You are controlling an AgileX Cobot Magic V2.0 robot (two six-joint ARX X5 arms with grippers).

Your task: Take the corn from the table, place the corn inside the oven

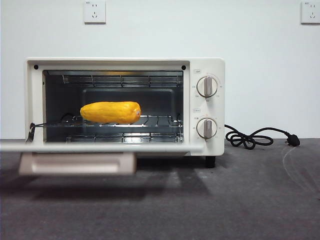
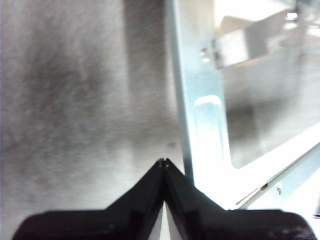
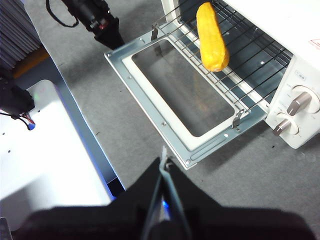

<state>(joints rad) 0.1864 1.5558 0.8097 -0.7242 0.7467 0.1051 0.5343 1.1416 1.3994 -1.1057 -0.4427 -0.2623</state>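
The corn (image 1: pixel 111 112) lies lengthwise on the wire rack (image 1: pixel 160 121) inside the open oven (image 1: pixel 210 67), left of the middle. The right wrist view shows the corn (image 3: pixel 212 37) on the rack behind the lowered door (image 3: pixel 147 100). My left gripper (image 2: pixel 163 162) is shut and holds nothing, hovering over the table (image 1: pixel 225 200) beside the door's edge (image 2: pixel 205 125). Its black jaws (image 3: pixel 112 36) also appear in the right wrist view near the door's far corner. Shut and holding nothing, my right gripper (image 3: pixel 164 160) hangs above the table before the door's near corner. Neither arm shows in the front view.
The oven door (image 1: pixel 100 147) hangs flat open toward the front, its handle (image 1: pixel 77 164) under its front edge. Two knobs (image 1: pixel 207 86) sit on the oven's right panel. A black cord (image 1: pixel 250 137) lies to the right. A white base plate (image 3: pixel 50 150) borders the table.
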